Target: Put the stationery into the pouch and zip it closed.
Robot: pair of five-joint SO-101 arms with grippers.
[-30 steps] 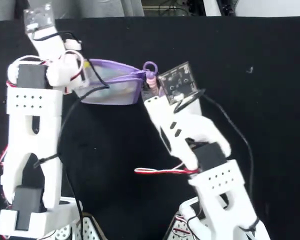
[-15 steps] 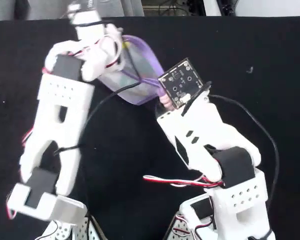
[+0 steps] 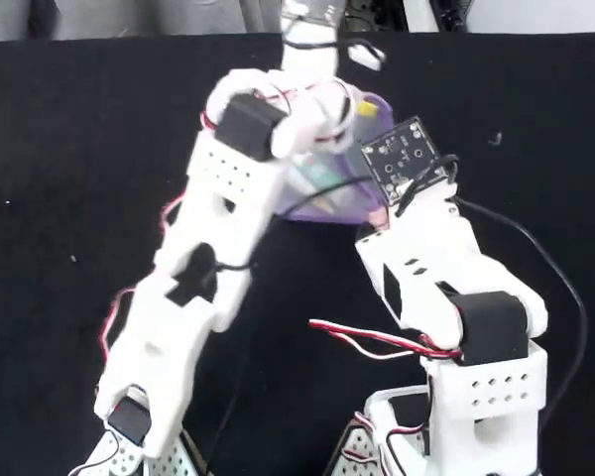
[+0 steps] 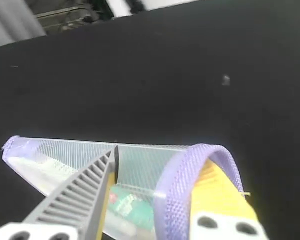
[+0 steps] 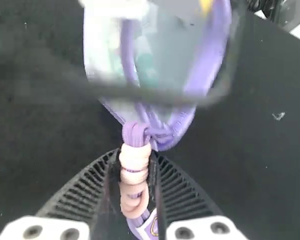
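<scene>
Pouch first: you are looking at one soft, flat bag of clear mesh-textured plastic, edged with a purple woven band, and it narrows to a point at one end. Through its wall you can see pale and green-printed stationery inside, but you cannot count the pieces. The pouch is towards the far middle of the black cloth worktop, between your two white arms. You cannot tell whether its lower edge touches the cloth.

Your left end effector is open at the pouch. One grey ribbed finger lies against the clear side, and one yellow-faced finger sits under the purple band, which curves over it.

Your right end effector is clamped on the zip pull, a short knotted cord in pink and purple at the pouch's corner. Its two dark ribbed, fan-shaped fingers press the cord from either side, and the body of the pouch hangs just beyond their tips. In the high view the pouch lies just beside the right arm's square camera board.

You have one pouch, one zip pull, two arms and two end effectors, and only the right end effector is gripping.
</scene>
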